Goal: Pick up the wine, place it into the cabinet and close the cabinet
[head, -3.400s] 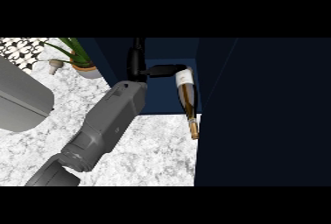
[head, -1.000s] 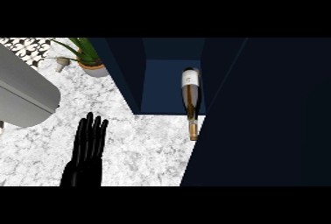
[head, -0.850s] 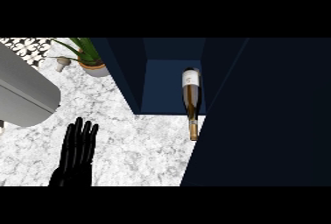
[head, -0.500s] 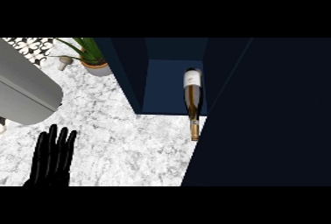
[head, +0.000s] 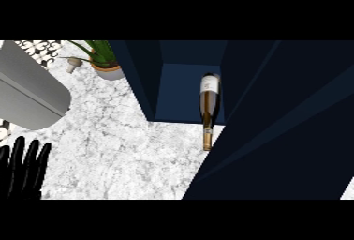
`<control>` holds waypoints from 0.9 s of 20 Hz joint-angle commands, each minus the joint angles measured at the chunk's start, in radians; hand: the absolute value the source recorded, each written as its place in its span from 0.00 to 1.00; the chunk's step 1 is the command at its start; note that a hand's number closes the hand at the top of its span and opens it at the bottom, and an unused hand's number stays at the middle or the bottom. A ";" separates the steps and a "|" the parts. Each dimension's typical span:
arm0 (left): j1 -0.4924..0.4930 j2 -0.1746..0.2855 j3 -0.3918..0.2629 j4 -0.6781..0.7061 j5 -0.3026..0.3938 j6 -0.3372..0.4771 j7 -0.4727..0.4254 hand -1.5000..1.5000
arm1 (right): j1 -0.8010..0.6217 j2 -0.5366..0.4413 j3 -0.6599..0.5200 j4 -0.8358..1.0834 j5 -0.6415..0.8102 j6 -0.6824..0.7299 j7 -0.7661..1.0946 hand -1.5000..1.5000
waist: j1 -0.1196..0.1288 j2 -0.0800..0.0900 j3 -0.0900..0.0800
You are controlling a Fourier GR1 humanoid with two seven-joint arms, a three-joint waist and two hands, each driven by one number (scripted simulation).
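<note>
The left hand [head: 24, 171] was seen at the lower left edge of the head view, with its black fingers [head: 31, 157] held straight, close together and pointing up, and nothing was held in it; the right hand was not shown. The hand was set over the white marble counter [head: 117, 150], well apart from the wine bottle [head: 210, 101]. A large grey rounded form [head: 31, 93] was seen above the hand at the left edge, though what it was could not be made out with certainty. A potted plant [head: 104, 61] was placed further back on the counter, just beside the dark blue cabinet [head: 181, 93]. The wine bottle was laid on its side with its base and white label inside the cabinet, while its neck was stretched past the front edge onto the marble. The cabinet door [head: 276, 140] was left open at the right, close beside the bottle's neck.
</note>
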 commanded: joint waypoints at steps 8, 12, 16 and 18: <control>0.077 0.096 0.185 0.009 0.128 -0.187 -0.020 0.00 | -0.517 0.057 0.081 0.234 -0.056 -0.393 0.077 1.00 | 0.012 0.008 0.001; 0.083 0.130 0.241 0.024 0.166 -0.255 -0.014 0.00 | -0.717 0.059 0.002 0.419 -0.163 -0.469 0.060 1.00 | 0.032 0.012 0.002; 0.087 0.140 0.268 -0.013 0.207 -0.255 0.027 0.00 | -0.943 0.060 -0.096 0.628 -0.266 -0.485 -0.010 1.00 | 0.042 0.017 0.005; 0.110 0.161 0.297 0.007 0.220 -0.317 0.015 0.00 | -1.032 0.060 -0.103 0.728 -0.301 -0.528 -0.029 1.00 | 0.055 0.015 0.003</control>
